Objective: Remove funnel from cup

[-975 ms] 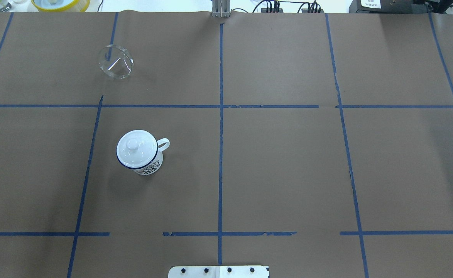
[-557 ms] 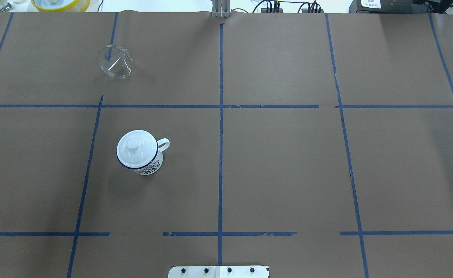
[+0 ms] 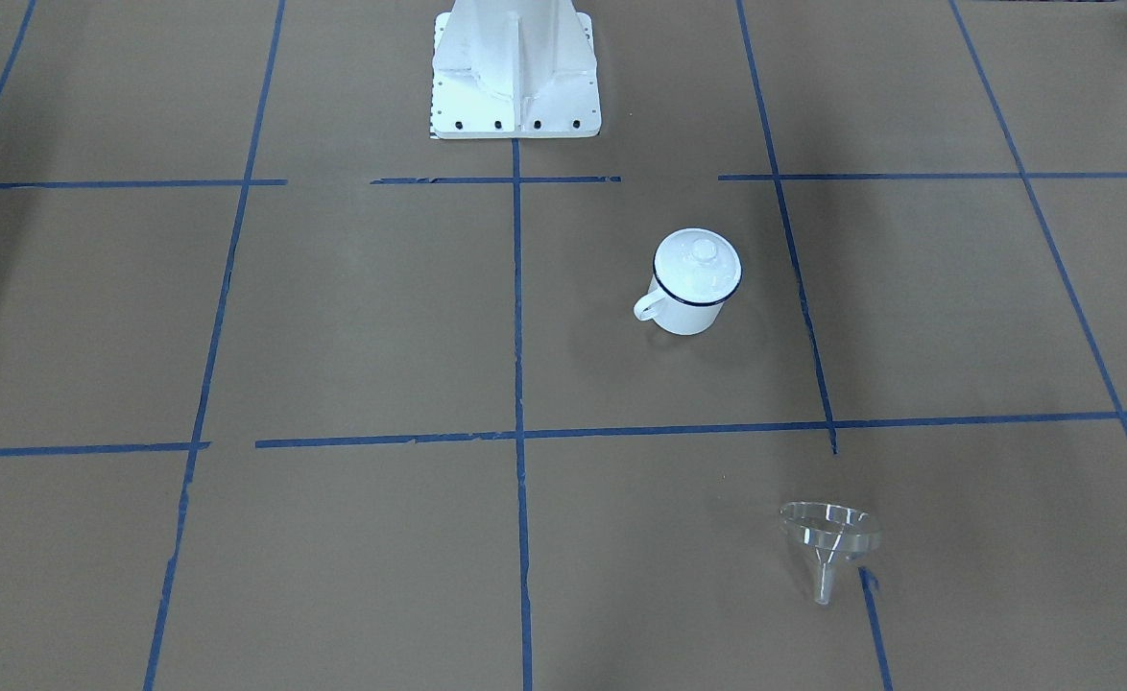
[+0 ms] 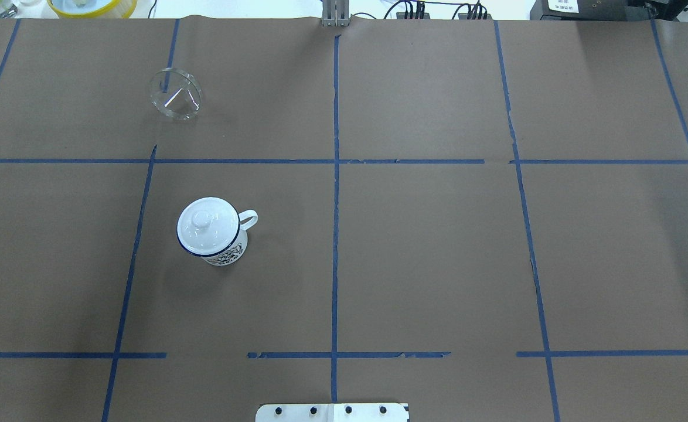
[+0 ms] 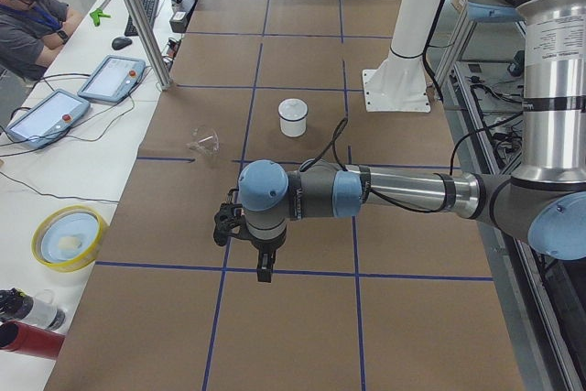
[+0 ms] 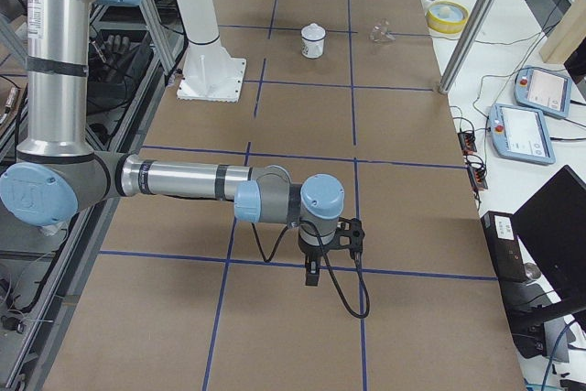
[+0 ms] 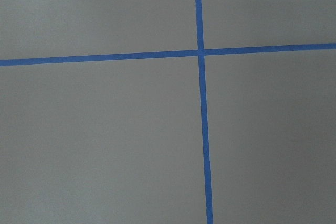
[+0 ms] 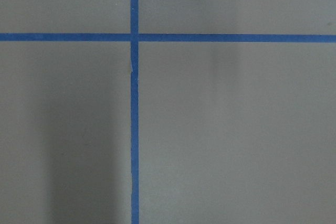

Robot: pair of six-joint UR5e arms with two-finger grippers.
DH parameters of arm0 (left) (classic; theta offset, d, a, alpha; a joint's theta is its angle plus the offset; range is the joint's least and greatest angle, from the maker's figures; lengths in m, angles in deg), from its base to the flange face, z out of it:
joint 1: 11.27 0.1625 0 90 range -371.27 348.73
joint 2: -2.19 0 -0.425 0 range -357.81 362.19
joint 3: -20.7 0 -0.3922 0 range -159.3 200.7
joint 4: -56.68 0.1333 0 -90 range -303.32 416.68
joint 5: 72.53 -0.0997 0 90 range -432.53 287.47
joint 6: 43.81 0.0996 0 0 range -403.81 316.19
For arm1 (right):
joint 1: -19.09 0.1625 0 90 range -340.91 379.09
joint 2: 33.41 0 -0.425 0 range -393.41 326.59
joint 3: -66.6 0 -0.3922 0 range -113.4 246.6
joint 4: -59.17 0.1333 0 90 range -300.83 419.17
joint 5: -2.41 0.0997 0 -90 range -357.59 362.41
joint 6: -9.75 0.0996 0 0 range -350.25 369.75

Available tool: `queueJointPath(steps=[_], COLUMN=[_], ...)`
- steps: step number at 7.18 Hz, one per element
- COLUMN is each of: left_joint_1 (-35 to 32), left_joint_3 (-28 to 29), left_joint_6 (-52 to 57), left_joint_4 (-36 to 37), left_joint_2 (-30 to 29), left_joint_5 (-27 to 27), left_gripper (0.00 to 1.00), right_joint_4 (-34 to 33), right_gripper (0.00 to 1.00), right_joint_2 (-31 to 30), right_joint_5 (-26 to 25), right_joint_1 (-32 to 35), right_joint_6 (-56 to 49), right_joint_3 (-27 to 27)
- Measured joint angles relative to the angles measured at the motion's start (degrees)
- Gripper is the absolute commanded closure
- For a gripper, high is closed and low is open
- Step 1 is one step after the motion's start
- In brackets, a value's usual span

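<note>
We logged the funnel [image 4: 174,102] tipped on the surface [image 4: 438,264], far left, well apart from the lidded cup [image 4: 228,253]; removal judged complete. Left fingers [image 5: 264,270] and right fingers [image 6: 312,274] hung clear, probably parked; both grippers were empty; whether open or closed we could not tell.

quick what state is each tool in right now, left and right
Left tool: empty; open or closed cannot be told, it shows only in a side view.
Right tool: empty; open or closed cannot be told, it shows only in a side view.

White cup [image 4: 230,250] with dark blue rim, clear funnel [image 4: 175,95], brown table [image 4: 438,246]
</note>
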Motion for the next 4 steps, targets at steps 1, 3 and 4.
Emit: queueJointPath(steps=[1,3,4], left_joint_1=[0.0,0.0,0.0], left_joint_3=[0.0,0.0,0.0], left_joint_6=[0.0,-0.1,-0.1], left_joint_4=[0.0,0.0,0.0], left_joint_2=[0.0,0.0,0.0], left_joint_5=[-0.1,-0.3,-0.3], left_gripper=[0.00,0.00,0.00], right_joint_4=[0.0,0.0,0.0], right_gripper=[0.00,0.00,0.00], right_joint_2=[0.0,0.0,0.0], right_joint_5=[0.0,0.0,0.0], right_joint_1=[0.0,0.0,0.0], right_joint_6=[0.0,0.0,0.0], right_joint_3=[0.0,0.0,0.0])
